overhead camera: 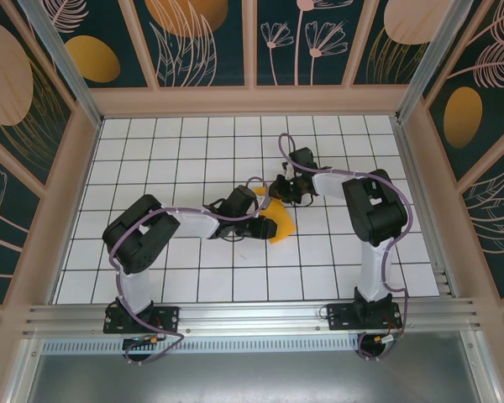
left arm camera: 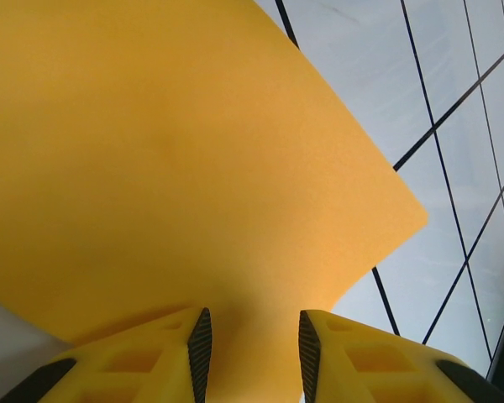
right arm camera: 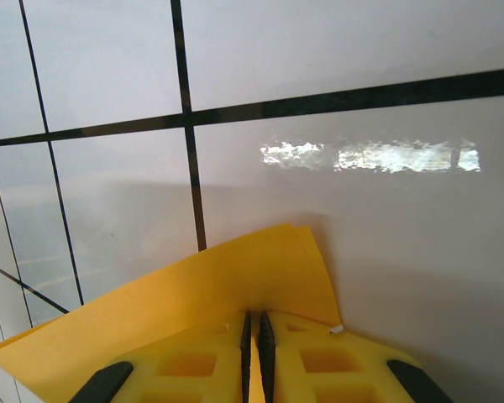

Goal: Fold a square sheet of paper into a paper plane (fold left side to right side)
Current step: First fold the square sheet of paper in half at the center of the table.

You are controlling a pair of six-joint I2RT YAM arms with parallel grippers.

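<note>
Orange-yellow sheet (overhead camera: 280,225) between grippers
Right gripper (right arm camera: 253,319) pinches it at 12 o'clock; left gripper (left arm camera: 254,327), at 9 o'clock, stands parted.

My top camera hangs above and behind my arm bases (overhead camera: 141,319), which lie along the lower part of its frame. It looks steeply down at the white tabletop with black grid lines (overhead camera: 193,143) from far off. My left wrist camera looks out over my left gripper's yellow fingers (left arm camera: 143,361) at frame bottom, close to the thin orange-yellow paper sheet (left arm camera: 176,168). My right wrist camera, over my right gripper's fingers (right arm camera: 336,369), sits low and close, facing across the tiles. All three share that sheet and the grid beside it.
</note>
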